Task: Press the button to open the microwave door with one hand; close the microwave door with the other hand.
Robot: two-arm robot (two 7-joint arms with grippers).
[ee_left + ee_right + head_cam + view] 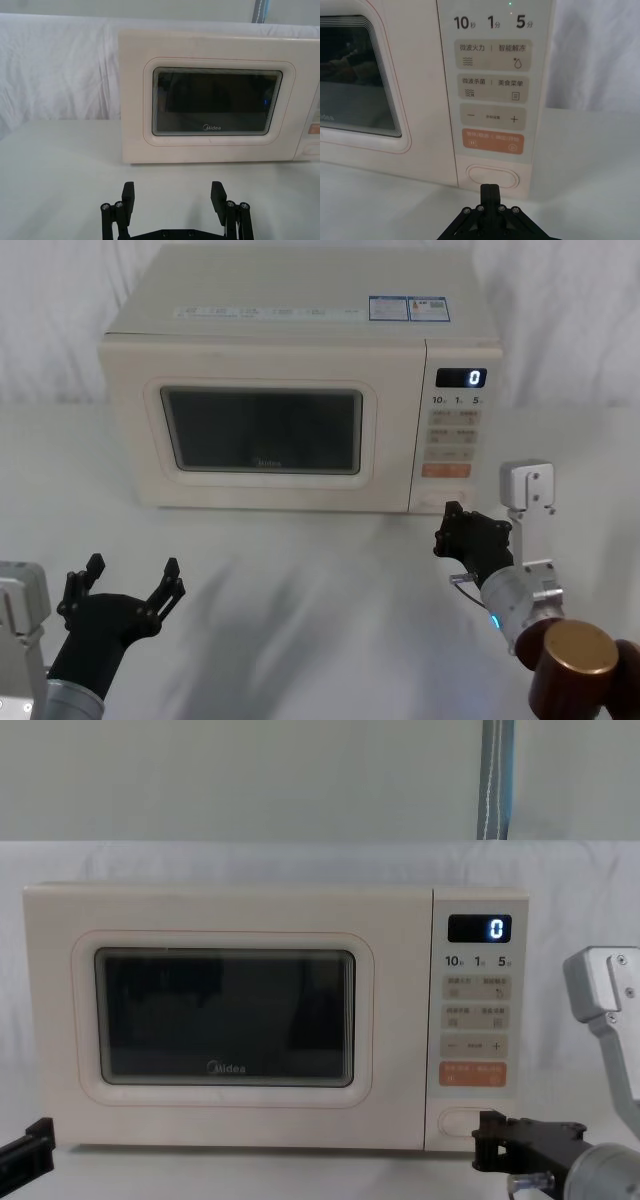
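**Right gripper at the button, door shut**

The right gripper (490, 189), fingers pressed together into one tip, sits just in front of the button (491, 176) at the foot of the control panel (492, 90). The microwave door (262, 428) is flush and closed. The left gripper (173, 196) hovers spread wide above the table (300, 590), well back from the door.

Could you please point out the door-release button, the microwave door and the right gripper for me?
button (492, 176): right wrist view, centre of its pill-shaped face.
microwave door (130, 445): head view, cream frame left of the window.
right gripper (489, 191): right wrist view, shut fingertips just before the button.
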